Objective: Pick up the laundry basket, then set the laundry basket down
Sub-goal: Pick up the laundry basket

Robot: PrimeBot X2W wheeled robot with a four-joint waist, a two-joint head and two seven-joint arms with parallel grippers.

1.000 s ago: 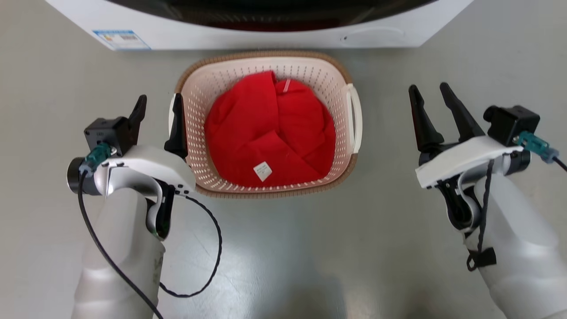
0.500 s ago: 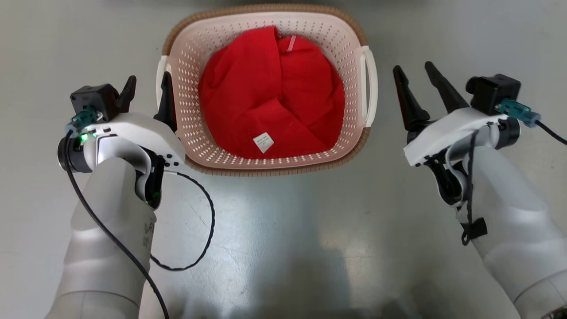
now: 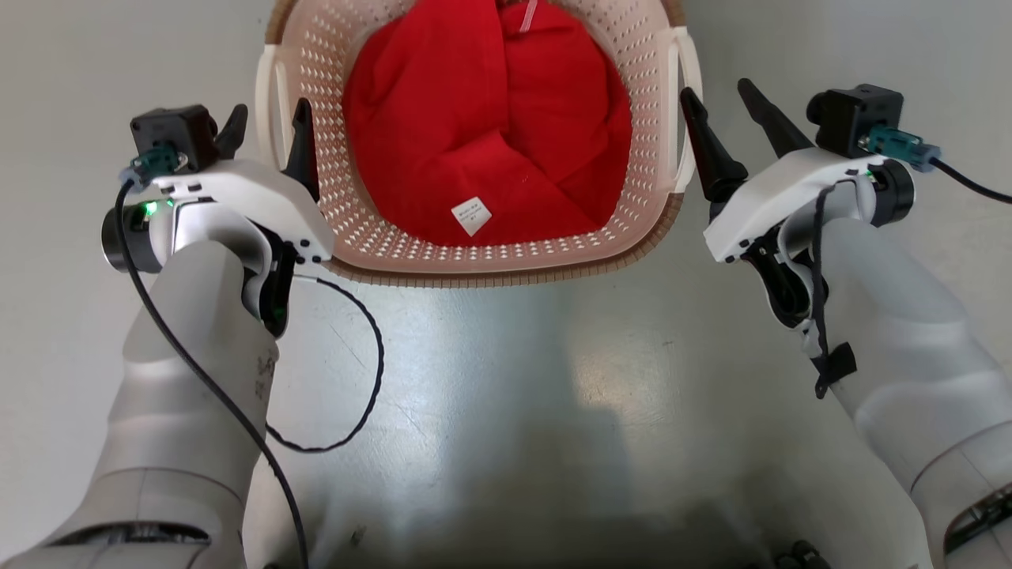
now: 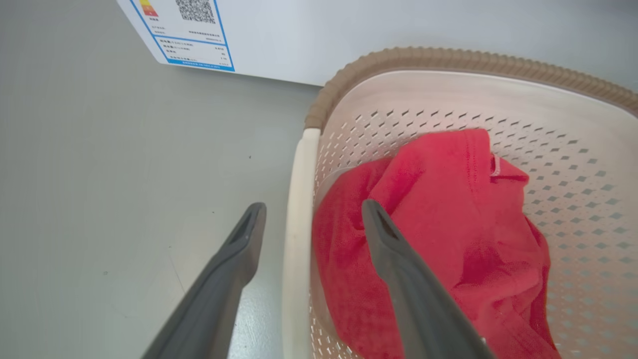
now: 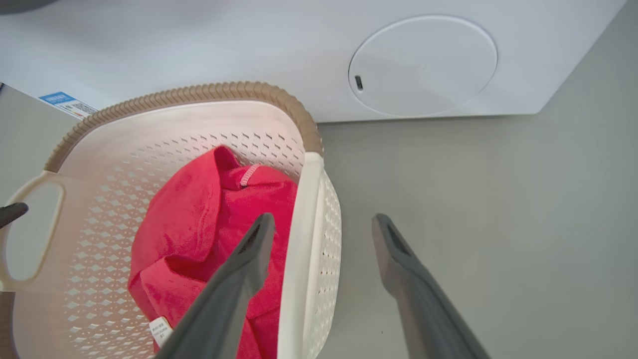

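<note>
The laundry basket (image 3: 490, 271) runs off the head view at 12 o'clock, far rim cut away. A red garment (image 3: 490, 118) hides the basket's bottom; print on its white tag (image 3: 471, 217) is too small to read. The sticker (image 4: 192, 32) on the washer (image 4: 398, 27) is cropped at 11 o'clock in the left wrist view.

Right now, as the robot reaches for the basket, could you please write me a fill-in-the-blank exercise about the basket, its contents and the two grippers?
1. The cloth lying in the laundry basket is ____ in colour.
2. The left gripper and the right gripper are both ____, with nothing clamped.
3. In each wrist view, a white handle of the basket shows ____ that gripper's two fingers.

Missing words: red; open; between
</note>
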